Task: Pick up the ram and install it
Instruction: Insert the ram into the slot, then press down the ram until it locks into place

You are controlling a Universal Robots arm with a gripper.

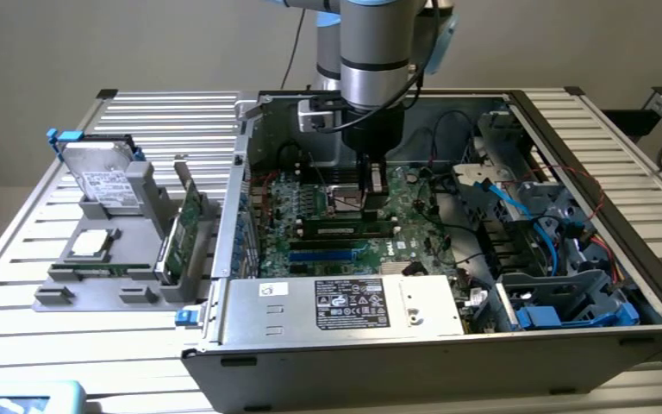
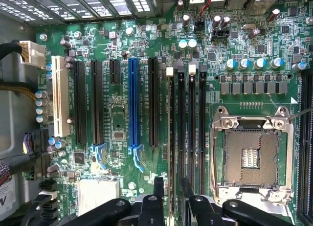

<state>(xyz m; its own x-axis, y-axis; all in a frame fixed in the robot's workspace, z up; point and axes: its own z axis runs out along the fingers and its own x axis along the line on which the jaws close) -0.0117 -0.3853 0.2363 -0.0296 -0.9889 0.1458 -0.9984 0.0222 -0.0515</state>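
The ram [image 1: 348, 230] is a narrow green stick with dark chips, lying along a slot on the motherboard [image 1: 308, 211] inside the open computer case. In the wrist view the ram [image 2: 171, 138] shows edge-on, standing in the memory slot nearest the expansion slots. My gripper [image 1: 371, 200] hangs straight down just above it. In the wrist view the gripper [image 2: 172, 183] has one black finger [image 2: 159, 187] on each side of the stick's thin edge, with a gap on both sides. The gripper is open and holds nothing.
The empty CPU socket [image 2: 252, 157] lies beside the memory slots, a blue slot [image 2: 133, 103] and a white slot [image 2: 59, 96] on the other side. The power supply [image 1: 354, 304], cables and a blue drive cage [image 1: 567, 306] crowd the case. A grey fixture [image 1: 113, 259] outside holds a hard drive [image 1: 107, 185] and a green card [image 1: 182, 228].
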